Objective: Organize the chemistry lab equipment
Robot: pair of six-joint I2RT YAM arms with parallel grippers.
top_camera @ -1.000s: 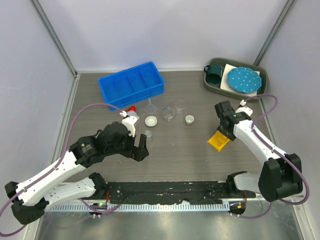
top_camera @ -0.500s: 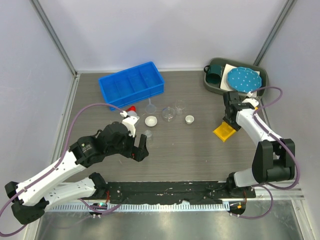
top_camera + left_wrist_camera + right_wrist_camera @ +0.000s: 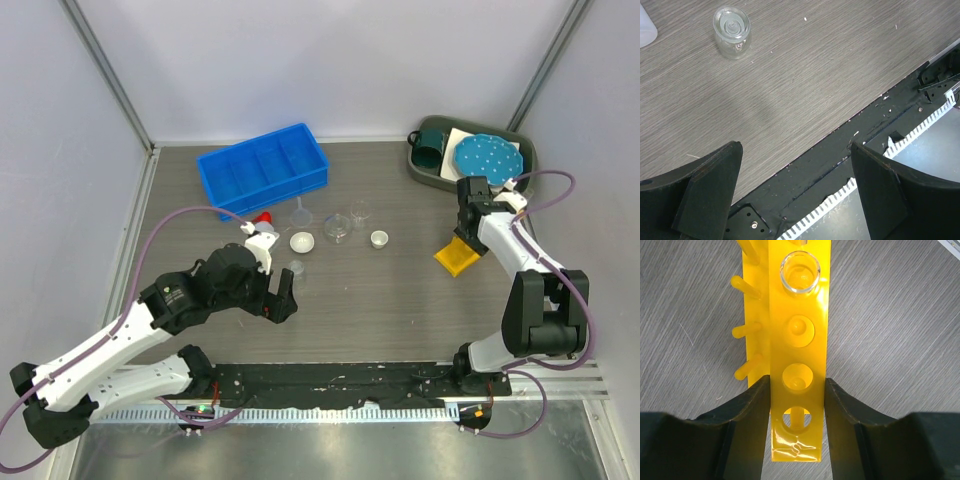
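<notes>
Still swinging the yellow holed plastic tube rack (image 3: 456,256) rightward toward the dark green tray (image 3: 530,165), pinching its long sides in the half-closed right gripper (image 3: 797,390), possibly just skimming the grey wood-grain table (image 3: 400,300), leaving the left gripper (image 3: 795,150) gaping empty, sorting barely starting.

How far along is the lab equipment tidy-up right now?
Done: nothing visibly; the blue bin looks empty. In hand: the right fingers clamp the yellow tube rack, one glass tube in it. Left: the squeeze bottle, funnel, beakers and white dishes sit loose mid-table; the left fingers are open, holding nothing.
</notes>
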